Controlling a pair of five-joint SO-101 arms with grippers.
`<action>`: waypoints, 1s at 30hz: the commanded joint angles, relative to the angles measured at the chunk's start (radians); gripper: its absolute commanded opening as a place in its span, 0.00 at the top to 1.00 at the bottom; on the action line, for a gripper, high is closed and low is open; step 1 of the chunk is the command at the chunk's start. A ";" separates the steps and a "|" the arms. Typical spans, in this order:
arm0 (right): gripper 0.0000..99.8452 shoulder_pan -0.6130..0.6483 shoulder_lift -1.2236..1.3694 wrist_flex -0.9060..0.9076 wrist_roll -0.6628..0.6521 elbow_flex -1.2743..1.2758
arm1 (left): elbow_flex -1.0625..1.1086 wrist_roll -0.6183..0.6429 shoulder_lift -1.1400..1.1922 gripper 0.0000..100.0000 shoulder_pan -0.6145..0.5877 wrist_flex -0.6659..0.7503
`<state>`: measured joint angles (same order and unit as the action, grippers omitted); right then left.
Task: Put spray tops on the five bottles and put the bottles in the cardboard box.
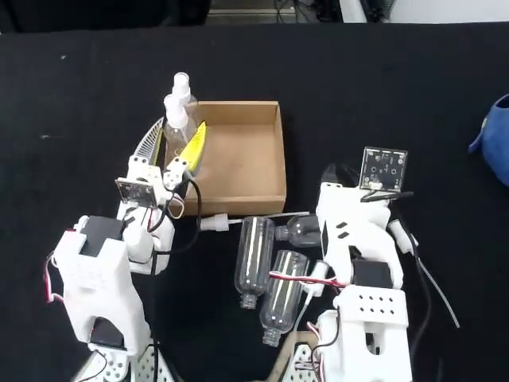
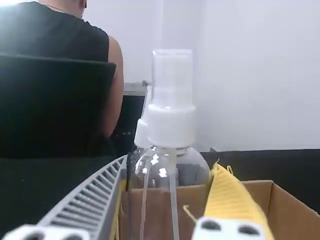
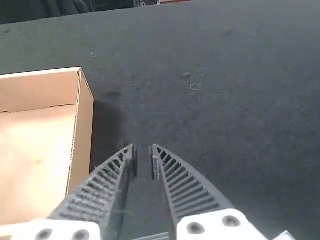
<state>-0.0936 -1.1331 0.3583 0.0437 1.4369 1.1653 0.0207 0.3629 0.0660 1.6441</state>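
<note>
Three uncapped bottles (image 1: 254, 255) are lying toward the table's (image 1: 79, 79) front edge in the high view, just before the cardboard box (image 1: 238, 155). A loose spray top (image 1: 213, 224) is lying by the box's near left corner.

From the left wrist, the left gripper (image 2: 170, 162) is clasping a capped bottle (image 2: 172, 170) at the box's left wall.

From the right wrist, the right gripper (image 3: 142, 150) is hanging nearly closed, holding nothing, beside the box's right wall.

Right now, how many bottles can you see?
5. Two capped bottles stand by the cardboard box's far left corner; two bare ones lie before the box; one lies partly behind the right arm.
</note>
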 commanded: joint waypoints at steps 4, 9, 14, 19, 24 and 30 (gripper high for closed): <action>0.96 0.014 0.004 -0.037 -0.008 -0.010 | -0.067 0.000 -0.017 0.97 -0.018 -0.110; 0.96 0.014 0.004 -0.037 -0.008 -0.010 | -0.081 0.000 -0.014 0.97 -0.027 -0.115; 0.96 0.014 0.004 -0.037 -0.008 -0.010 | -0.073 0.000 -0.006 0.97 -0.031 -0.135; 0.96 0.014 0.004 -0.037 -0.008 -0.010 | -0.097 0.000 -0.017 0.97 -0.022 -0.265; 0.96 0.011 0.004 -0.037 -0.008 -0.012 | -0.108 0.003 -0.017 0.97 -0.022 -0.265; 0.96 0.011 0.004 -0.037 -0.008 -0.012 | -0.107 0.000 -0.017 0.97 -0.024 -0.265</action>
<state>-0.0936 -1.1331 0.3583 0.0437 1.4369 1.0840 0.0253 0.3629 0.0491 1.3894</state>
